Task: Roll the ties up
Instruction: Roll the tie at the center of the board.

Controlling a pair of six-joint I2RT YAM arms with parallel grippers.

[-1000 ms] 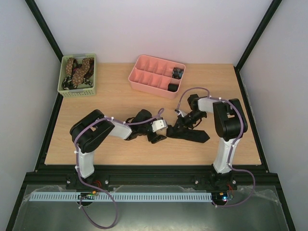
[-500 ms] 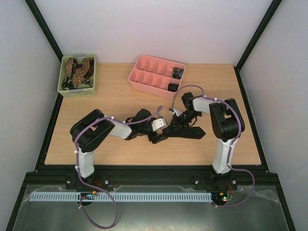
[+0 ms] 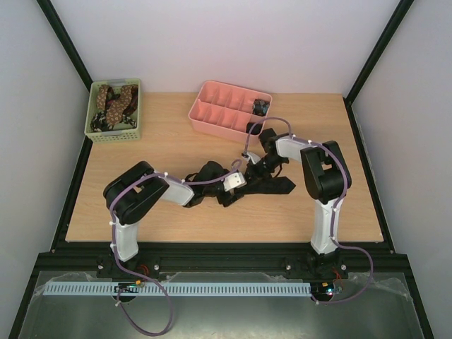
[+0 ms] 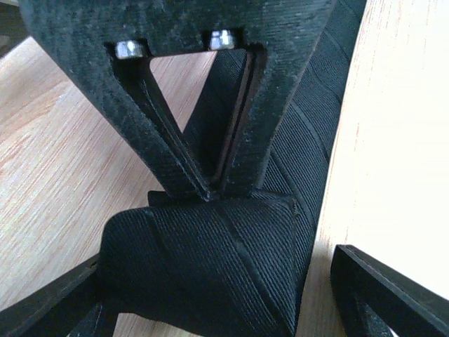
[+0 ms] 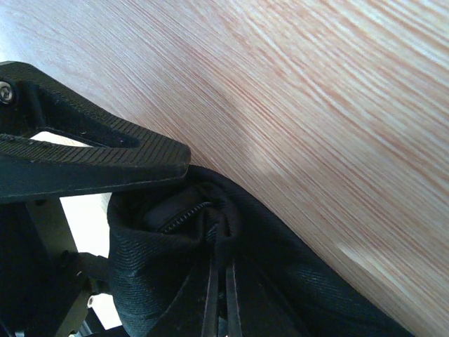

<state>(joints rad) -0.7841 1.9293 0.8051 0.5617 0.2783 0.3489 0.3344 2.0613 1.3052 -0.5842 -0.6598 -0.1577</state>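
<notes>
Pale wood-grain tabletop (image 3: 162, 152) is carrying a black tie (image 3: 274, 186) near its middle, a ribbed woven band lying flat with one end folded into a thick wedge. The right hand (image 5: 219, 284) is pinching that fold, its fingers clenched on the cloth. The left hand (image 3: 227, 196) is standing released, its fingers straddling the wedge without squeezing. The first turn is probably being formed. Rolling it well is calling for tension along the band, aligned edges, and pinning the soft core before the right hand loosens.
</notes>
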